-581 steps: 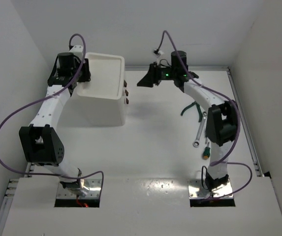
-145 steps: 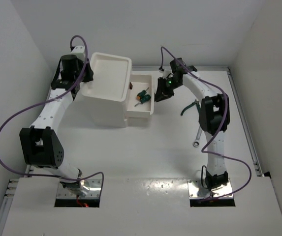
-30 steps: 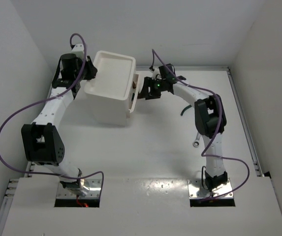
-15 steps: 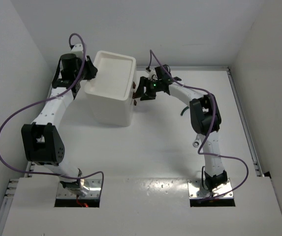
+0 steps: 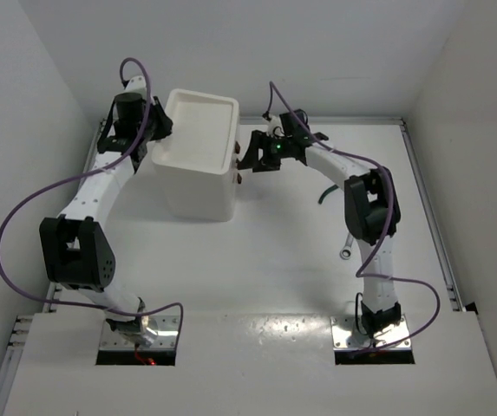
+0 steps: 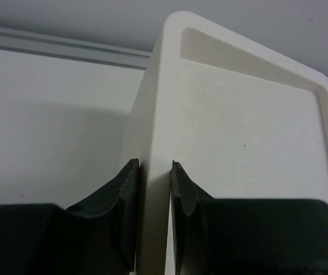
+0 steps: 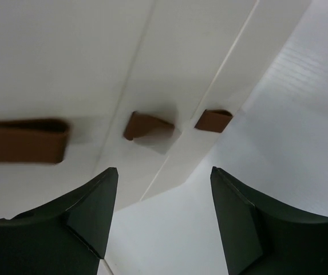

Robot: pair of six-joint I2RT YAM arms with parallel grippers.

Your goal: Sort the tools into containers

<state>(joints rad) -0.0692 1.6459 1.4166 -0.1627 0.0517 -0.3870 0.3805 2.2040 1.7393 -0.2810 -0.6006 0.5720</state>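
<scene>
- Left gripper (image 6: 152,172) clamps the white cabinet (image 5: 198,186) by its top rim.
- Right gripper (image 7: 162,177), jaws apart, faces the closed drawers (image 7: 169,69).
- Unsorted: green pliers (image 5: 324,196) and a wrench (image 5: 347,250) lie on the table (image 5: 274,260) beside the right arm.

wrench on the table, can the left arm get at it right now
Probably not: the left gripper is shut on the cabinet rim, far across from the wrench, which lies beside the right arm. It would have to let go first.

One cabinet (image 5: 198,178), three brown drawer handles (image 7: 146,125), one wrench (image 5: 345,252), seemingly one pliers (image 5: 323,198) (both half hidden).
</scene>
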